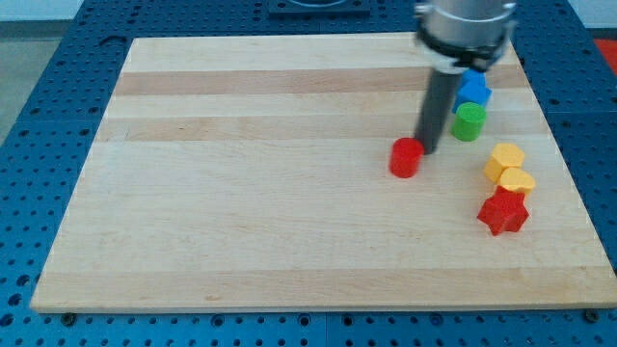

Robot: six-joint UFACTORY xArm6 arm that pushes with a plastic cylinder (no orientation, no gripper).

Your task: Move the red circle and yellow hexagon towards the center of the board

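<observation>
The red circle (406,157) sits on the wooden board (241,193), right of the middle. My tip (425,151) stands just at its right edge, touching or nearly touching it. The yellow hexagon (504,159) lies near the board's right edge, well to the right of my tip. A second yellow block (518,181), shape unclear, sits right below the hexagon and touches it.
A red star (504,212) lies just below the yellow blocks. A green block (469,121) and a blue block (472,91) sit close together at the upper right, right of the rod. A blue perforated table surrounds the board.
</observation>
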